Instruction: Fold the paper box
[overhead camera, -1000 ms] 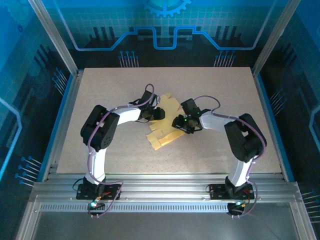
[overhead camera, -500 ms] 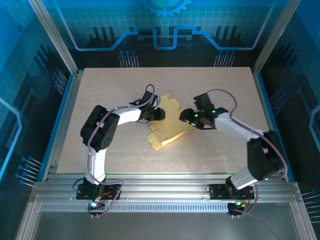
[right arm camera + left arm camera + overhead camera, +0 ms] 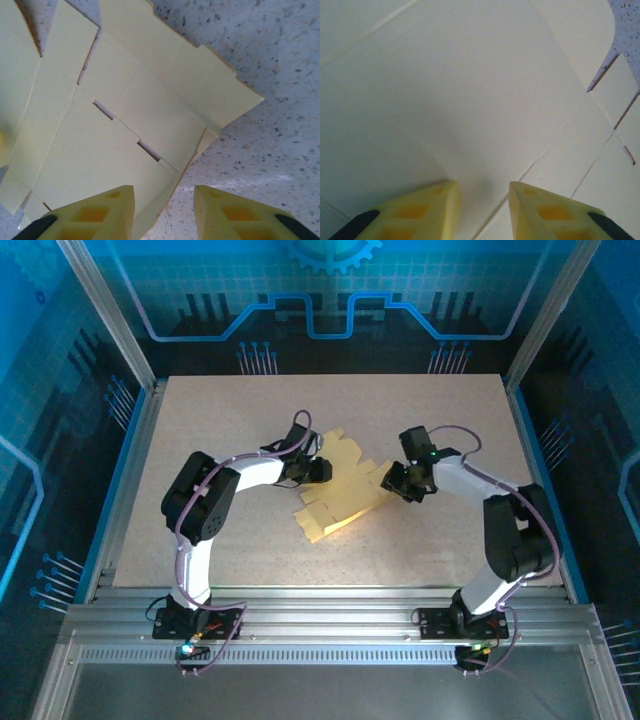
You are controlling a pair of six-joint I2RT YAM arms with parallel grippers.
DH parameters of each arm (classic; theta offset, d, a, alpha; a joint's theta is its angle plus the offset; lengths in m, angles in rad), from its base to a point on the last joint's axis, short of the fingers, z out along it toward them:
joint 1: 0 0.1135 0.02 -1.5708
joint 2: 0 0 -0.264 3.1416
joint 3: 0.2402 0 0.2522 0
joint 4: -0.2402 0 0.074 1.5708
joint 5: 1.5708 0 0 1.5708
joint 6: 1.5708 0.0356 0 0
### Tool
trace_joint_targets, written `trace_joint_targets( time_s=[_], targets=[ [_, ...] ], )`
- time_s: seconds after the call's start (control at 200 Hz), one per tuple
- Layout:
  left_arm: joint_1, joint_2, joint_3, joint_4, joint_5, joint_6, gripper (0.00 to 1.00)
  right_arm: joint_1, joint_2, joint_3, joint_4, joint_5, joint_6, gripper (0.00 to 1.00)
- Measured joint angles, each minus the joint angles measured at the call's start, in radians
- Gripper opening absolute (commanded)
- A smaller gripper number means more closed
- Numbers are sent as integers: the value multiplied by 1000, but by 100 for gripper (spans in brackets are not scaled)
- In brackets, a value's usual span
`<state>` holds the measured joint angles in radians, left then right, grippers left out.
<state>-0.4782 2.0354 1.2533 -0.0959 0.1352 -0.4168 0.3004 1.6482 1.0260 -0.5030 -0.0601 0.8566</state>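
The flat paper box (image 3: 340, 500) lies mid-frame on the bench (image 3: 250, 410). My left end effector (image 3: 482, 192) and right end effector (image 3: 164, 195) stand a little spread. I should lift its edge slowly and evenly.

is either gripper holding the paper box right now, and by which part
Cannot tell. The left gripper sits at the paper box's left edge, the right gripper at its right corner.

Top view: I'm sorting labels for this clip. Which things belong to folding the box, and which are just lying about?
Job: paper box, a flat die-cut sheet; left arm; right arm.
Just there: table; aluminium frame; blue enclosure walls.
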Motion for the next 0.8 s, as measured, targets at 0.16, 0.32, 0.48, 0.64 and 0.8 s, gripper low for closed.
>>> trace_joint_targets(
  time_s=[0.16, 0.32, 0.48, 0.64, 0.8],
  targets=[
    [-1, -2, -6, 5, 0, 0, 34, 26, 73, 88, -58, 22, -63, 20],
    [-4, -13, -20, 6, 0, 1, 34, 51, 128, 200, -156, 64, -206, 18],
    [-5, -18, -26, 4, 0, 5, 34, 52, 198, 298, -277, 72, -394, 15],
    [-5, -19, -26, 2, 1, 6, 34, 58, 231, 351, -375, 64, -631, 11],
    [-5, -18, -18, -13, 8, 15, 34, 95, 242, 380, -436, 80, -851, 2]
  ],
)
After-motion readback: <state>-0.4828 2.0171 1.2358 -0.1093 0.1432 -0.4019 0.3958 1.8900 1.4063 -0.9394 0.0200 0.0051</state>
